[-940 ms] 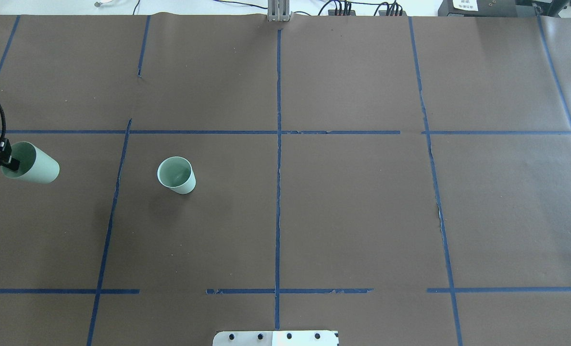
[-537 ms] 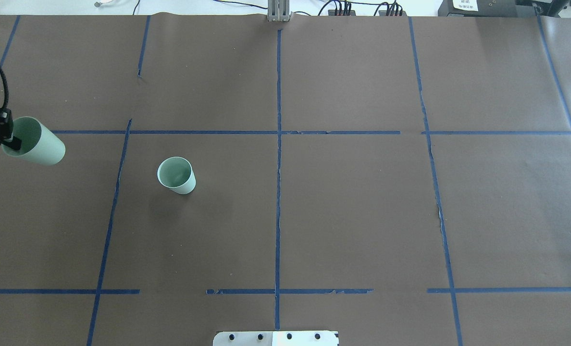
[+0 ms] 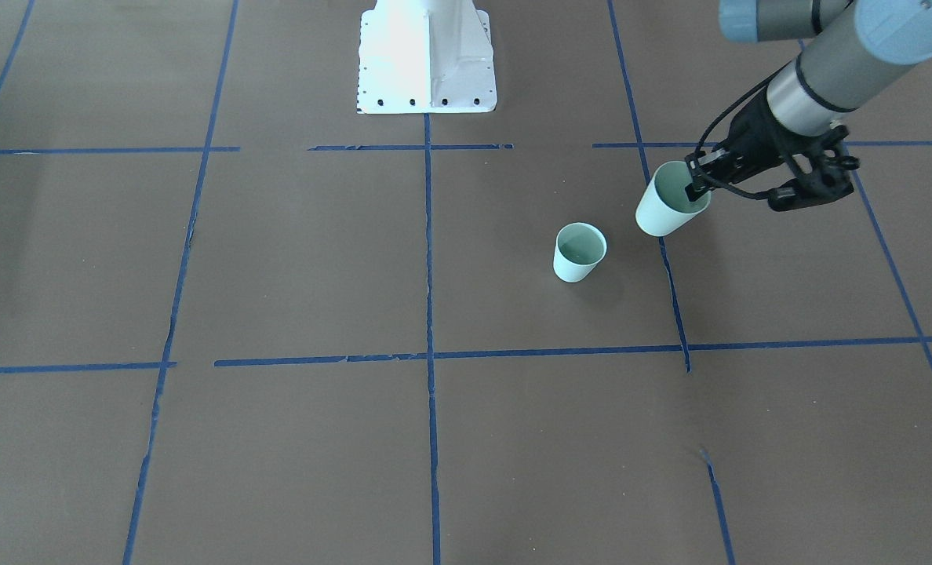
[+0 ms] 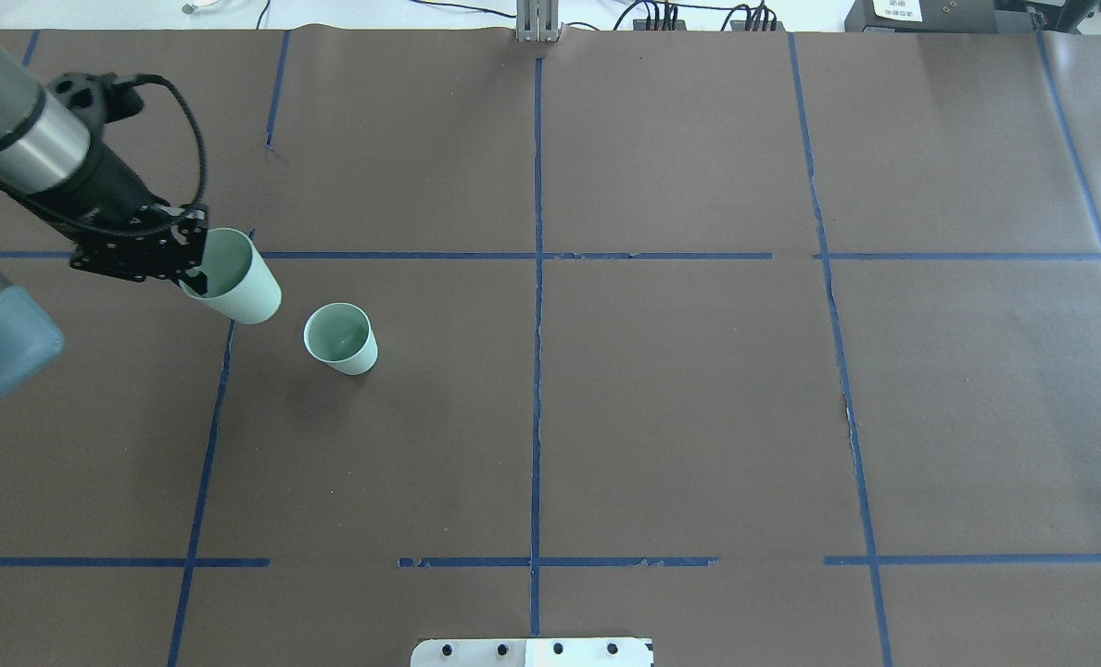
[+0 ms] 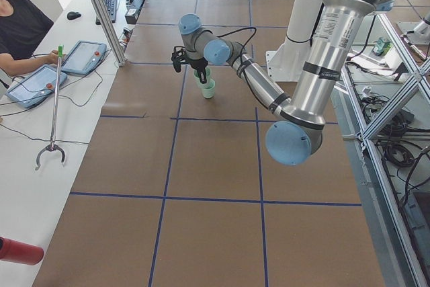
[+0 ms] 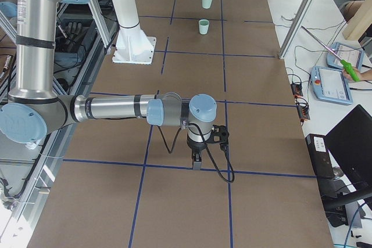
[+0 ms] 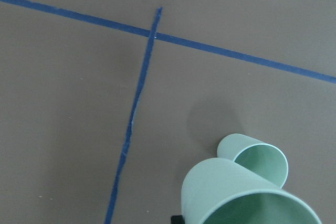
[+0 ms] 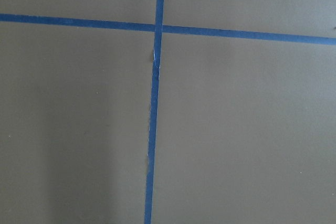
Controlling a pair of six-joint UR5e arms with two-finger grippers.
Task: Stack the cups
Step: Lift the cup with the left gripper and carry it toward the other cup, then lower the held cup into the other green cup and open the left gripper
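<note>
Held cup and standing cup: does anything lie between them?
No. The overhead view shows only bare brown paper between the held cup, pinched by the left gripper, and the standing cup.

Left gripper hangs tilted, jaws pinching a cup rim aloft; right gripper points straight down.

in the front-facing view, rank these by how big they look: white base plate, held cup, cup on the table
1. white base plate, clearly largest
2. held cup in the left gripper
3. cup on the table
The held cup looks only slightly bigger; it is raised nearer the camera, so both may match.
</note>
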